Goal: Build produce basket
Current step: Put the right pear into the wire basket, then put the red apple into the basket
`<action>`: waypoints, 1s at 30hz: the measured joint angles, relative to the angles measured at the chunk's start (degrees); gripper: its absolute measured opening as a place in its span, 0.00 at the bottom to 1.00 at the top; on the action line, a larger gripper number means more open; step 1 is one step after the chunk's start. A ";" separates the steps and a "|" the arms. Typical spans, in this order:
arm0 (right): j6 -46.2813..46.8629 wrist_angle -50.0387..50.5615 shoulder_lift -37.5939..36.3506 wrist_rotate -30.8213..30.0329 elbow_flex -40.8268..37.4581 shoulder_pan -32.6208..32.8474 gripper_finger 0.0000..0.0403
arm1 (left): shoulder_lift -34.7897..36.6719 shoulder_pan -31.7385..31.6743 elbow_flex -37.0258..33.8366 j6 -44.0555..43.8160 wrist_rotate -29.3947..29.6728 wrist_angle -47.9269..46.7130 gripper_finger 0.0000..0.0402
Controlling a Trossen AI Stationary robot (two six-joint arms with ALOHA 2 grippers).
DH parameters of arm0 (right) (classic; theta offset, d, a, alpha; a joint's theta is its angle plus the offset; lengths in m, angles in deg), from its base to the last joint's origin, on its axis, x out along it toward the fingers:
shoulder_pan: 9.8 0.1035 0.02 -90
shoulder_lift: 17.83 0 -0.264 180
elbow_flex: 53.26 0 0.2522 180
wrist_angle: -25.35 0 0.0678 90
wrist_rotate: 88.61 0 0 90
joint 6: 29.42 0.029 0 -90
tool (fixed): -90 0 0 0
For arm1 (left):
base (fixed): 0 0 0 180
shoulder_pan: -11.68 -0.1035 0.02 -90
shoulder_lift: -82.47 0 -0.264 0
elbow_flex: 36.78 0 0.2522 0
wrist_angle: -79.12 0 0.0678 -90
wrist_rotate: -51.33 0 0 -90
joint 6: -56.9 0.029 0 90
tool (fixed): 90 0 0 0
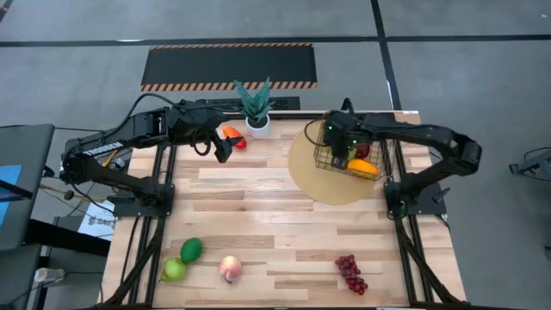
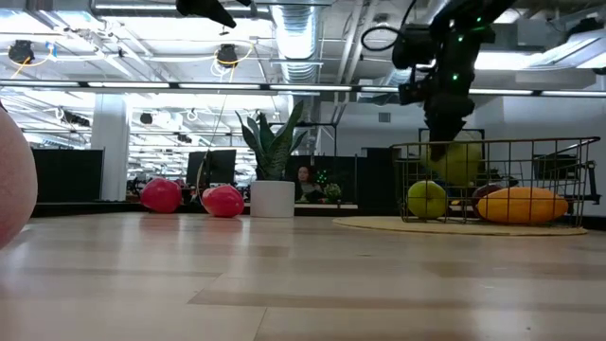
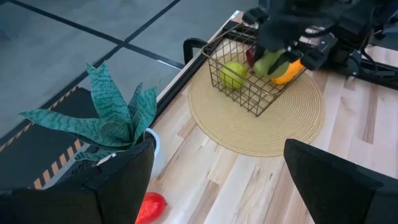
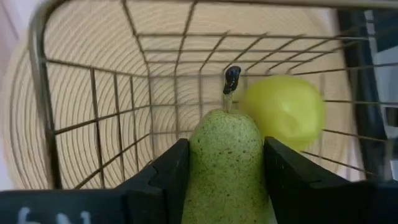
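The brass wire basket (image 1: 326,158) stands on the round tan mat (image 1: 314,182) at the table's far right. It holds a green apple (image 2: 426,199) and the yellow-orange mango (image 2: 523,204). My right gripper (image 1: 341,151) reaches down into it, shut on the speckled green pear (image 4: 227,165). My left gripper (image 1: 221,148) hovers open at the far left, next to the red apple (image 2: 161,195) and the pepper (image 2: 223,201). Avocado (image 1: 191,250), another green apple (image 1: 175,269), peach (image 1: 229,269) and grapes (image 1: 350,273) lie along the near edge. My right gripper pinches the pear's body (image 4: 205,180) between its two fingers (image 4: 168,174), one on each side. They come from above, pointing down, and lie along the pear. Its stem end (image 4: 231,78) points away from the wrist, toward the basket floor. The pear (image 2: 453,163) hangs inside the basket walls.
A potted green plant (image 1: 255,108) stands at the far edge between the two arms, close to my left gripper. Bare wood spreads across the table's middle (image 1: 258,207). The basket's thin wire handle sticks out at the rim, away from my right gripper.
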 joint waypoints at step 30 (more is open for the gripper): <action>0.21 5.39 7.31 3.55 5.89 -1.29 0.71 | -0.11 -5.70 -2.76 -8.35 6.75 -6.69 0.88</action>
